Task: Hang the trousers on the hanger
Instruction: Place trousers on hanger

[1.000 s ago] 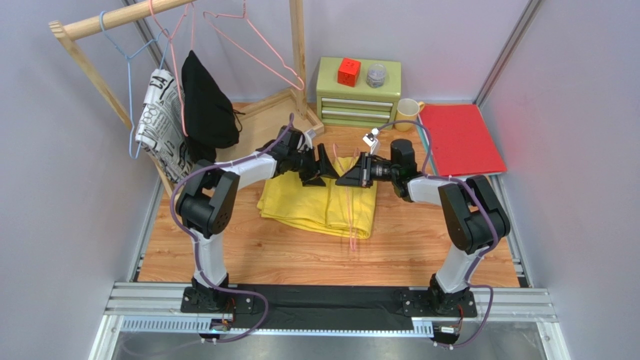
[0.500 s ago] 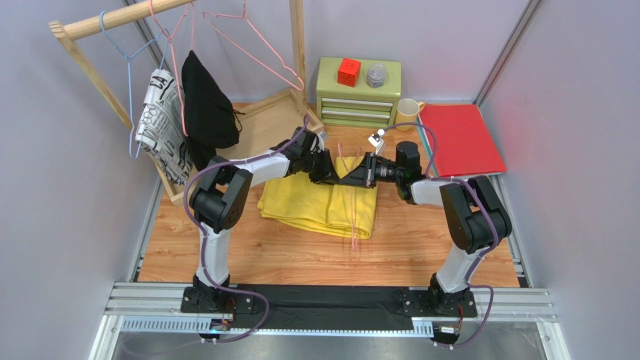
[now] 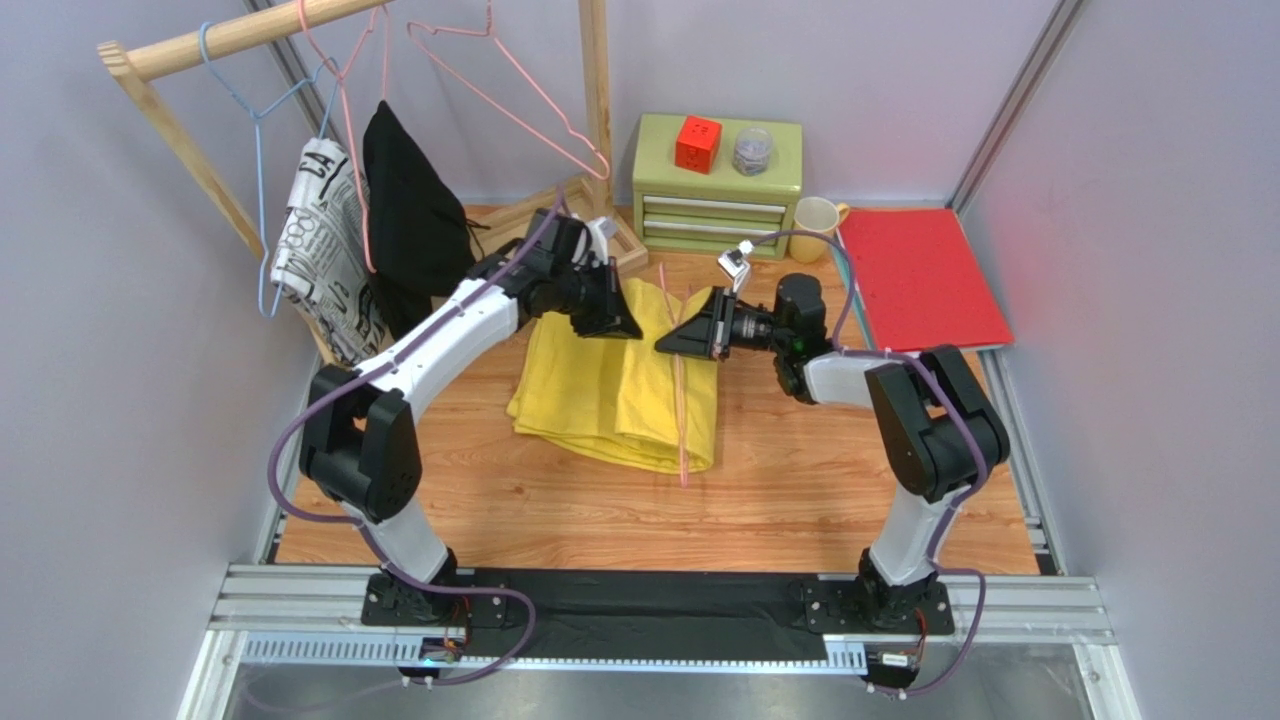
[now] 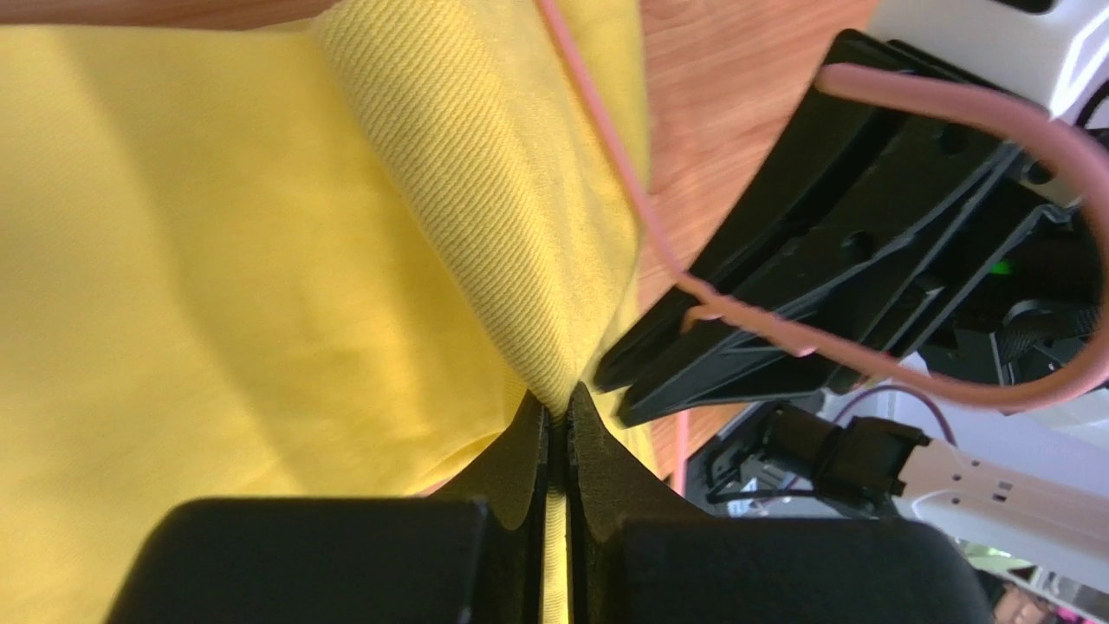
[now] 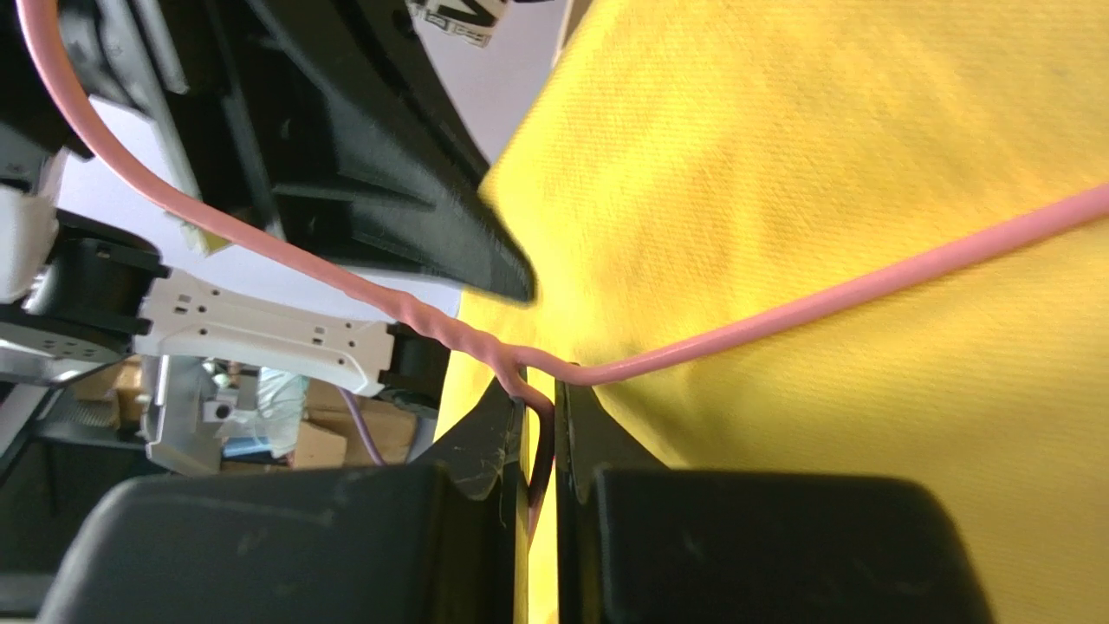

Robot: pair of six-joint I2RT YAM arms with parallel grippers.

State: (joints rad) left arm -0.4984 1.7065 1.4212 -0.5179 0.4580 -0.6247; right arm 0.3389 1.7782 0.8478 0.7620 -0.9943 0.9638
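from above alone, shows the trousers [image 3: 601, 398] lying folded mid-table, far edge raised toward 12 o'clock, and the hanger [image 3: 682, 428] crossing the cloth from 12 down to 6 o'clock. up close at the left wrist, reveals what hides from above: left gripper [image 4: 557, 414] pinched tight on a ridge of trouser fabric. at the right wrist, shows right gripper [image 5: 539, 419] clamped narrow on the hanger's twisted neck, yellow cloth behind the wire. in the top view, sits near 4 o'clock of the left one.
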